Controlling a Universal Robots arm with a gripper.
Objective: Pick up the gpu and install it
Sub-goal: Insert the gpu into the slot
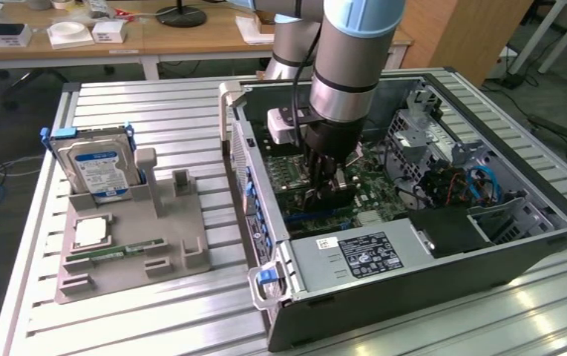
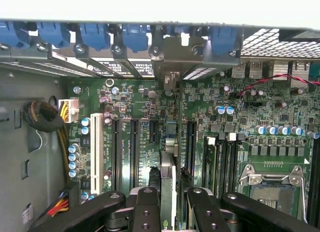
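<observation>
We're looking at the arm reaching down into the open PC case (image 1: 521, 245) lying on the slatted bench (image 1: 145, 111), and the fingers (image 2: 170, 202) are sitting partly closed, gripping the gpu (image 2: 169, 157) edge-on between them. In the wrist view the card is standing upright over the motherboard (image 2: 150, 102), lined up with the long black slots and its bracket end pointing at the rear slot openings. Over on the exterior view's left, the grey holder (image 1: 135, 252) is carrying the hard drive (image 1: 96, 167) and a memory stick (image 1: 115, 252)
</observation>
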